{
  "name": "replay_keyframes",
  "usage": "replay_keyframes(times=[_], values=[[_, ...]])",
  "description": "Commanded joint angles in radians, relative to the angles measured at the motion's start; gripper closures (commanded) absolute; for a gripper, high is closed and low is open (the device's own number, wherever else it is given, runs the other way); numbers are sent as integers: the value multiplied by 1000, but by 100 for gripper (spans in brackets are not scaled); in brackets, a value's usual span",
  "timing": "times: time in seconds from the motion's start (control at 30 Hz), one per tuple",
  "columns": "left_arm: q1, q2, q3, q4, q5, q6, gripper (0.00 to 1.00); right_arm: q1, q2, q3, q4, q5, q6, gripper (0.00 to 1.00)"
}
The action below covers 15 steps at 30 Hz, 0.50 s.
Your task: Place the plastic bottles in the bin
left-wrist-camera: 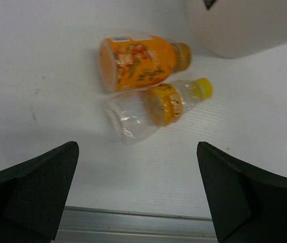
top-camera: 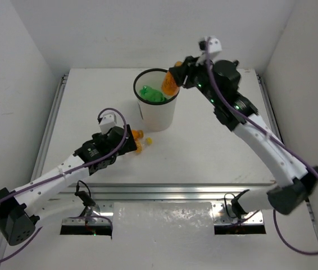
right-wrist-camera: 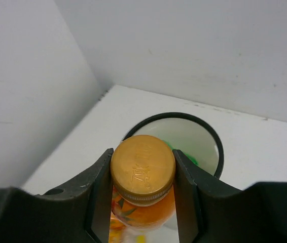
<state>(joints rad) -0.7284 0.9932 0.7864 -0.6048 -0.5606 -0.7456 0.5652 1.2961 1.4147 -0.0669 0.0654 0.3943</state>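
right gripper (right-wrist-camera: 142, 195): clamps ribbed-cap orange bottle (right-wrist-camera: 142, 164) over round bin (top-camera: 157, 115) | left gripper (left-wrist-camera: 137, 167): jaws spread wide

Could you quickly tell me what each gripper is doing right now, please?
Left gripper: open, holding nothing.
Right gripper: closed on an orange bottle above the bin.

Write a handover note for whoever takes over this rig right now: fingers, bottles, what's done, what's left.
Right gripper: fingers shut on an orange bottle, held above the edge of the bin.
Left gripper: open, facing a second orange bottle and a clear bottle, yellow-capped, both lying on the table near the bin.
Done: green bottle in the bin.
Left: drop the held bottle, then bin the two on the table.
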Motion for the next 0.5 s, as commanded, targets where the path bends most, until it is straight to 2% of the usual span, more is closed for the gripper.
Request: replay_keyframes(times=[0.0, 0.03, 0.07, 0.13, 0.17, 0.23, 0.27, 0.33, 0.47], values=[[55, -2, -24, 14, -18, -9, 0, -7, 194, 143, -30, 47, -155, 97], [64, 1, -23, 19, -24, -5, 0, -7, 286, 221, -51, 42, -170, 95], [64, 8, -21, 23, -28, 0, 0, -7, 328, 258, -66, 36, -192, 81], [64, 33, -6, 42, -22, 46, 0, -8, 440, 364, -132, 17, -202, 36], [64, 54, 8, 46, -7, 61, 0, -8, 469, 403, -164, 10, -203, 28], [66, 73, 16, 77, 23, 133, 0, -8, 496, 453, -212, -15, -190, 20], [66, 82, 20, 92, 75, 158, 0, -8, 485, 446, -209, -28, -184, 3], [66, 114, 27, 128, 158, 256, 0, -8, 418, 391, -185, -48, -178, 1], [63, 188, 111, 85, 299, 405, 0, -8, 248, 230, -151, -47, -181, 1]])
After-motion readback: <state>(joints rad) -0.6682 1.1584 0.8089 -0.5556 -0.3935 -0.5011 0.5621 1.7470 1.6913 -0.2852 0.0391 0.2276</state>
